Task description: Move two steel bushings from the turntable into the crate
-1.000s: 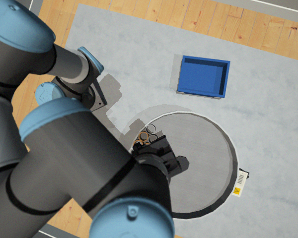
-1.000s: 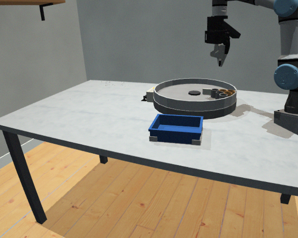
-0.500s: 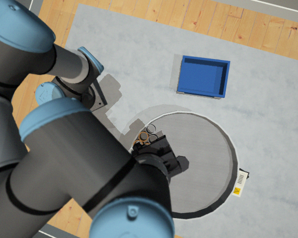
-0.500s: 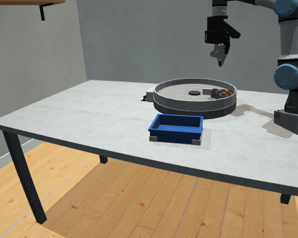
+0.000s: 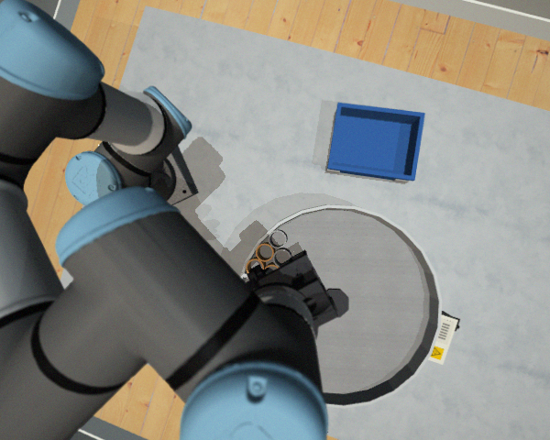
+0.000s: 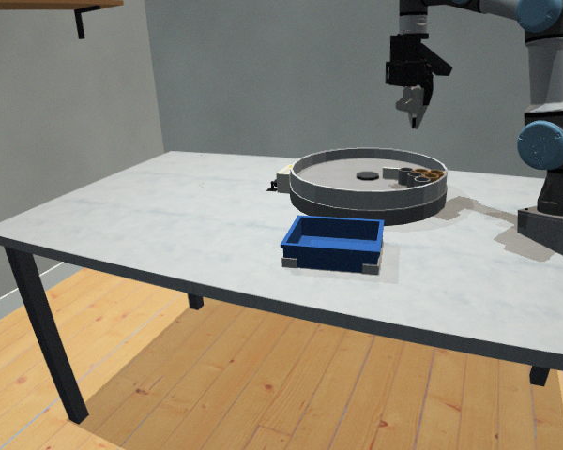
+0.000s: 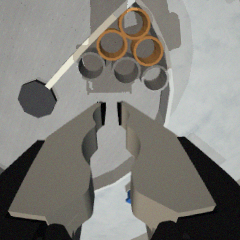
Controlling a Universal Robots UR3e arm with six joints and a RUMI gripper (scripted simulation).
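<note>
One gripper (image 5: 296, 274) (image 6: 414, 125) (image 7: 111, 104), above the turntable (image 5: 369, 284) (image 6: 359, 196) (image 7: 37, 30) in the upper right of the exterior frame; jaws drawn nearly together, a narrow gap between the tips, nothing held. Three grey bushings (image 5: 279, 230) (image 6: 412, 180) (image 7: 126, 80), presumably the steel ones, stand in a row at top centre of the wrist frame, upright on the turntable. Three orange bushings (image 5: 265, 244) (image 6: 434, 177) (image 7: 112, 59), to be left, cluster behind them, toward the wedge's point between a pale bar (image 6: 390, 172) (image 7: 75, 59) and the rim. One blue crate (image 5: 368, 142) (image 6: 332, 257), upper right of the top frame, with no bushing inside. Step in hand, by judgement: approach to the first pick, neither transfer done. Next move calls for opened jaws, alignment over one grey piece, then a straight descent that spares its close neighbours.
</note>
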